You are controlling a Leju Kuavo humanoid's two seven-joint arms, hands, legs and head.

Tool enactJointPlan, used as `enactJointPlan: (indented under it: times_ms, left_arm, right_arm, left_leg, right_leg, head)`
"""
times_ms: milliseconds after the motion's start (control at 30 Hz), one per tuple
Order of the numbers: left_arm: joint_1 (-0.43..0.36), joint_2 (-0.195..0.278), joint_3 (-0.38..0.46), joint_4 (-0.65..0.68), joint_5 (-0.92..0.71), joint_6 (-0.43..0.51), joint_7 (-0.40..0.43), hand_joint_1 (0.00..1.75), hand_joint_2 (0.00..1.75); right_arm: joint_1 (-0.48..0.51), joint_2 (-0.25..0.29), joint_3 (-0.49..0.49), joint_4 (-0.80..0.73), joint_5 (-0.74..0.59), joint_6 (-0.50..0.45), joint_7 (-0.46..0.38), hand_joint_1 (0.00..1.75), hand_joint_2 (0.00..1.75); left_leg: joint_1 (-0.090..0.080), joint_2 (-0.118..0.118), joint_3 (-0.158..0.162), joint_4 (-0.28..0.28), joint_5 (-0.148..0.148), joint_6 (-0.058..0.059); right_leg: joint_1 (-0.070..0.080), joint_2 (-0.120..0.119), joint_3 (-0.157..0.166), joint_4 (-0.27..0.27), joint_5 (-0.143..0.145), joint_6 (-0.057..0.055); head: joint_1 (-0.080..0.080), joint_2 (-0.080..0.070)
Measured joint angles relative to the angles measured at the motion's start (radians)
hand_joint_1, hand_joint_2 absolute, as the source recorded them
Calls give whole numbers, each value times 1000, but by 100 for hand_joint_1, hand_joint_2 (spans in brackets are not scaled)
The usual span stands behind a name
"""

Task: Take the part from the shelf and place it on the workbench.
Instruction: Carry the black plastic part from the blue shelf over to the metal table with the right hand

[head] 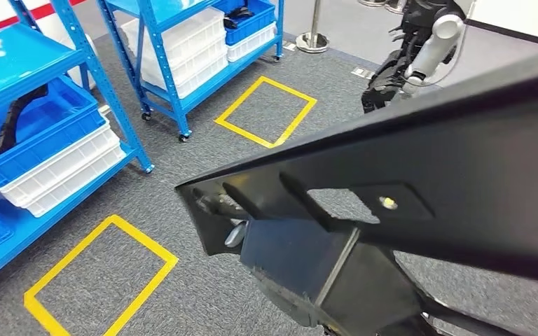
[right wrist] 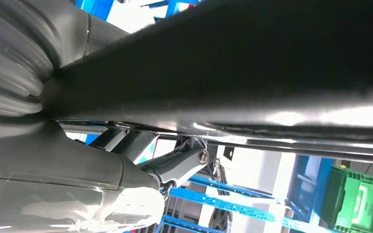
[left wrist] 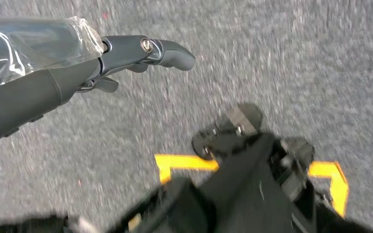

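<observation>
One black part carried clear of the shelf

One long black part was held by the right robot hand, whose thumb and fingers wrapped it from both sides; it crossed the head view above the grey carpet. The left robot hand held nothing, fingers loosely extended over the carpet, beside a yellow floor marking. Blue shelves with blue and white bins stood well apart from the part.

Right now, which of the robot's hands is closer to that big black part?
Right. The right hand is wrapped against the black part, gripping it. The left hand hangs apart from it over the grey carpet, fingers empty.
</observation>
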Motion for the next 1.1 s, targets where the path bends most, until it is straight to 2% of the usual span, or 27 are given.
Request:
enactJointPlan:
  times_ms: [67,133,167,200,233,267,333,367,433,467,533,567,600,633,667,700,733,767,800,833,867,900,933,967,1033,1067,1100]
  left_arm:
    - [1,0,0,0,0,5,-6,0,175]
    - [1,0,0,0,0,6,-10,0,175]
    - [1,0,0,0,0,6,-11,0,175]
    - [0,-1,0,0,0,6,-12,0,175]
    - [-2,-1,0,0,0,7,-13,0,175]
    - [-4,-2,0,0,0,7,-13,0,175]
    - [-6,-3,0,0,0,7,-14,0,175]
    - [-6,-4,0,0,0,7,-14,0,175]
    - [-6,-5,0,0,0,6,-12,0,175]
    - [-6,-6,0,0,0,6,-10,0,175]
    - [-4,-7,0,0,1,6,-4,0,175]
    - [-4,-7,0,0,2,6,-1,0,175]
    - [-5,-8,0,0,3,6,2,0,175]
    - [-7,-8,1,0,4,5,4,0,175]
    - [-10,-8,1,0,4,5,7,0,175]
    - [-12,-8,1,0,3,4,11,0,175]
    - [-12,-8,1,0,3,4,15,0,175]
    - [-9,-8,0,0,3,4,18,0,175]
    - [-6,-8,0,0,3,4,21,0,175]
    - [-3,-8,0,0,3,4,22,0,175]
    - [0,-8,0,0,3,5,22,0,175]
    - [2,-8,0,0,2,5,21,0,175]
    - [2,-9,-1,0,2,5,20,0,175]
    - [1,-10,-1,0,2,6,19,0,175]
    - [-1,-11,-1,0,0,7,17,0,175]
    - [0,-11,-1,0,0,8,15,0,175]
    - [2,-12,-2,0,0,9,13,0,175]
  right_arm:
    - [-1,0,0,-1,1,1,0,175,175]
    - [0,0,0,-2,0,3,0,175,175]
    - [1,0,0,-2,0,3,0,175,175]
    - [2,0,0,-2,0,4,0,175,175]
    - [2,0,0,-2,0,4,0,175,175]
    - [2,0,0,-2,0,4,0,175,175]
    - [0,0,0,-4,0,5,0,175,175]
    - [0,1,0,-5,0,5,0,175,175]
    - [1,1,0,-6,0,6,1,175,175]
    - [2,1,0,-7,0,6,2,175,175]
    - [2,1,0,-10,0,6,2,175,175]
    - [2,1,0,-11,0,6,2,175,175]
    - [2,2,0,-12,0,7,3,175,175]
    - [4,2,0,-12,-1,7,3,175,175]
    - [5,2,0,-12,-1,7,4,175,175]
    - [6,2,0,-12,-1,7,4,175,175]
    - [6,2,0,-12,-1,7,5,175,175]
    - [6,2,0,-12,-1,7,5,175,175]
    - [6,2,0,-12,-1,7,5,175,175]
    - [6,2,0,-12,-1,7,5,175,175]
    - [6,2,0,-13,-1,7,6,175,175]
    - [7,2,0,-13,-1,7,6,175,175]
    - [9,2,0,-14,-1,7,6,175,175]
    - [11,2,-1,-14,-1,7,6,175,175]
    - [13,2,-2,-17,-1,7,6,175,175]
    - [14,2,-2,-18,-1,7,6,175,175]
    - [14,2,-3,-18,-1,7,6,175,175]
  left_leg:
    - [-2,26,-1,-2,3,12]
    - [-6,55,-3,-2,2,16]
    - [-7,69,-3,-2,2,16]
    - [-7,82,-3,-2,2,15]
    - [-7,94,-2,-2,1,14]
    - [-8,104,0,-1,0,12]
    - [-14,121,4,0,-5,4]
    - [-18,130,5,1,-6,-1]
    - [-19,147,7,-1,-8,-12]
    - [-16,140,6,4,-14,-18]
    - [-11,97,-19,66,-57,-28]
    - [-9,72,-47,130,-92,-31]
    - [-9,57,-82,207,-127,-33]
    - [-9,52,-112,273,-151,-34]
    - [-9,49,-129,310,-157,-34]
    - [-9,49,-126,305,-142,-34]
    - [-8,45,-104,258,-109,-32]
    - [-7,29,-70,184,-68,-30]
    - [-5,2,-39,111,-35,-27]
    - [-3,-22,-17,53,-15,-24]
    - [-3,-41,-7,21,-7,-21]
    - [-5,-45,-7,13,-8,-18]
    - [-5,-36,-9,10,-7,-14]
    - [-5,-26,-10,9,-4,-7]
    - [-3,-1,-7,4,2,6]
    - [-4,12,-7,2,3,11]
    - [-6,27,-7,2,3,14]
  right_leg:
    - [1,-55,-53,118,-64,7]
    - [0,-69,-115,256,-121,12]
    - [0,-71,-125,284,-126,13]
    - [-1,-73,-114,269,-112,13]
    - [-1,-81,-80,210,-83,12]
    - [0,-101,-34,131,-50,10]
    - [7,-139,35,4,-14,1]
    - [11,-148,47,-22,-11,-4]
    - [13,-130,42,-28,-9,-16]
    - [12,-120,40,-29,-7,-22]
    - [7,-101,38,-33,0,-35]
    - [6,-92,36,-33,2,-38]
    - [6,-82,34,-32,3,-41]
    - [7,-71,33,-32,4,-42]
    - [7,-59,33,-32,5,-43]
    - [7,-46,33,-32,5,-43]
    - [7,-31,35,-32,6,-42]
    - [6,-17,36,-31,7,-40]
    - [7,-4,34,-30,8,-37]
    - [8,9,30,-28,10,-33]
    - [7,20,23,-27,13,-28]
    - [7,31,16,-27,17,-21]
    - [4,42,10,-27,21,-15]
    - [3,37,6,-25,21,-9]
    - [4,-10,-18,24,-8,-1]
    - [4,-41,-44,82,-39,2]
    - [5,-61,-78,154,-74,6]
  head:
    - [2,0]
    - [2,0]
    - [2,0]
    - [2,0]
    - [2,0]
    - [2,0]
    - [1,0]
    - [0,0]
    - [-1,0]
    - [-1,0]
    - [-1,0]
    - [-2,0]
    - [-3,0]
    - [-3,0]
    - [-3,0]
    - [-3,0]
    - [-3,0]
    - [-3,0]
    - [-3,0]
    - [-3,0]
    - [-3,0]
    - [-3,0]
    - [-3,0]
    - [-3,0]
    - [-1,0]
    - [0,0]
    - [1,0]
